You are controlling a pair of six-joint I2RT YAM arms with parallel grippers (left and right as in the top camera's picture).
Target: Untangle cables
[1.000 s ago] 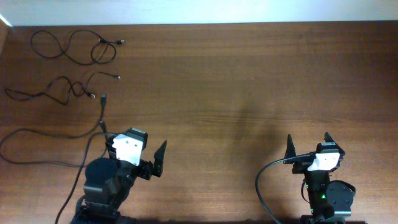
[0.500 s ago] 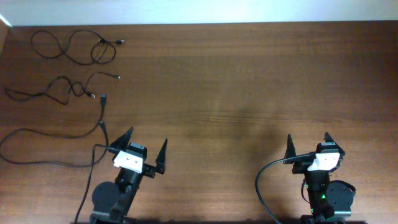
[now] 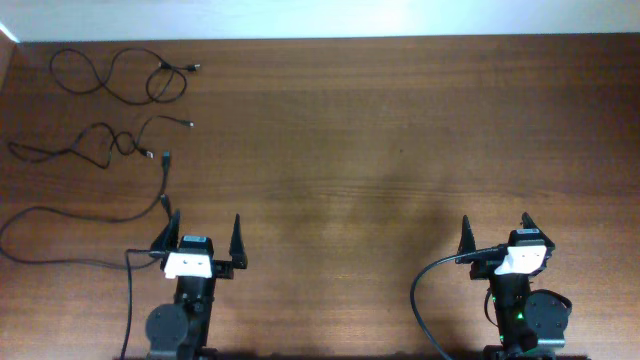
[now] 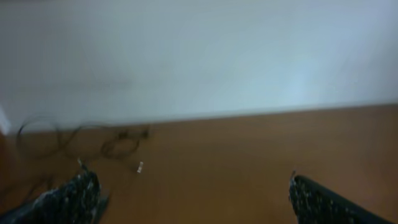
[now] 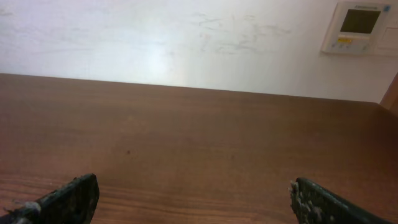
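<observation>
The cables (image 3: 120, 142) all lie along the left side of the bench (image 3: 380, 130), the nearest one reaching right up to the left arm, and they read as separate strands, not one knot. The farthest strand (image 3: 178, 67) runs in loose loops along the far edge. The middle strand (image 3: 60, 152) lies just nearer and crosses itself in one small loop. The longest strand (image 3: 163, 180) drops from its plug toward the near left and sweeps out to the bench's left edge; where it curves back near the left arm, I cannot tell it from that arm's own thicker lead. The left pincer (image 3: 206, 225) stands at the near left with its jaws spread wide and nothing between them. Its wrist camera looks across bare wood to the blurred cables by the wall (image 5: 155, 43). The right pincer (image 3: 496, 225) stands at the near right, likewise spread and empty, facing open bench and a small wall panel (image 5: 359, 25). Both arms are raised at the near edge, probably so that nothing shades or snags the cords. Since the strands lie clear of each other, the untangling looks nearly or fully done. The farthest and middle strands still cross themselves, and the left arm is the closer one to reach them.
</observation>
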